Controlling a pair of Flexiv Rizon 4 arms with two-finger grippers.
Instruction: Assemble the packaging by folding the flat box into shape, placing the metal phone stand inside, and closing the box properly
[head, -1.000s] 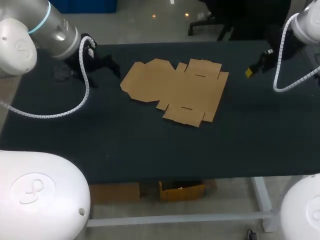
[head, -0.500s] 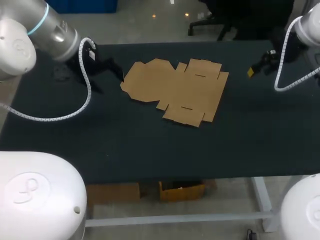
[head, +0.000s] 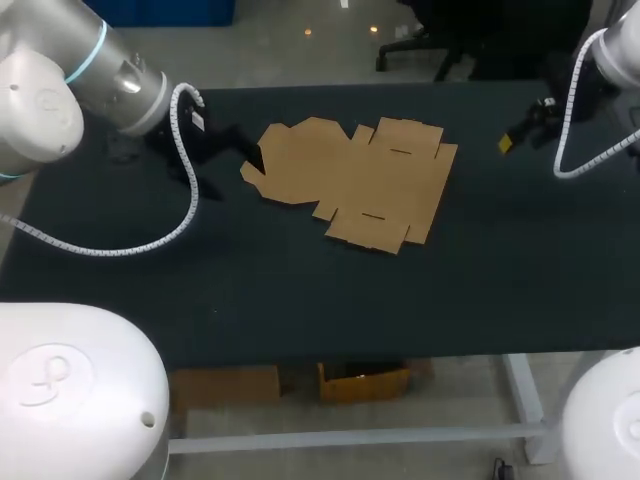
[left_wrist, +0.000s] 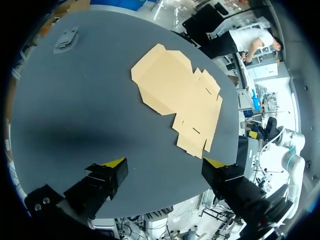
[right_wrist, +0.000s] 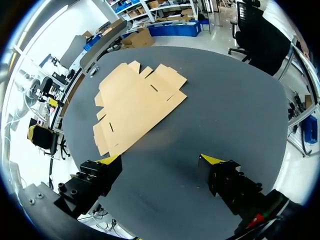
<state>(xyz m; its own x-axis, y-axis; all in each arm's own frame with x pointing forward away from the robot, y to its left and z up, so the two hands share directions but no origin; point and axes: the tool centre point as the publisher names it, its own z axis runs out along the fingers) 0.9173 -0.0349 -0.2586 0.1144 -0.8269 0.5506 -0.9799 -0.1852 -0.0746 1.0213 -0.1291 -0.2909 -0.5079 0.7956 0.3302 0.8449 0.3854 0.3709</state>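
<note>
Where the box (head: 355, 180) lay: flat, unfolded, mid-table (head: 300, 290).
Left gripper (left_wrist: 164, 162): 2 fingers spread wide, holding nothing, near the box's left side.
Right gripper (right_wrist: 161, 159): 2 fingers spread wide, holding nothing, well apart from the box's right side.

On my right wrist feed, the right gripper (right_wrist: 162, 160) has its two black fingers (right_wrist: 95, 182) spread wide, yellow tips showing. Between them I see only the dark table (right_wrist: 235, 105). Ahead of the gripper the flat box (right_wrist: 135, 102) lies unfolded on the tabletop, a tan cardboard sheet with its flaps spread out and a few small slots cut in it. Nothing rests on the sheet, and neither finger touches it.
</note>
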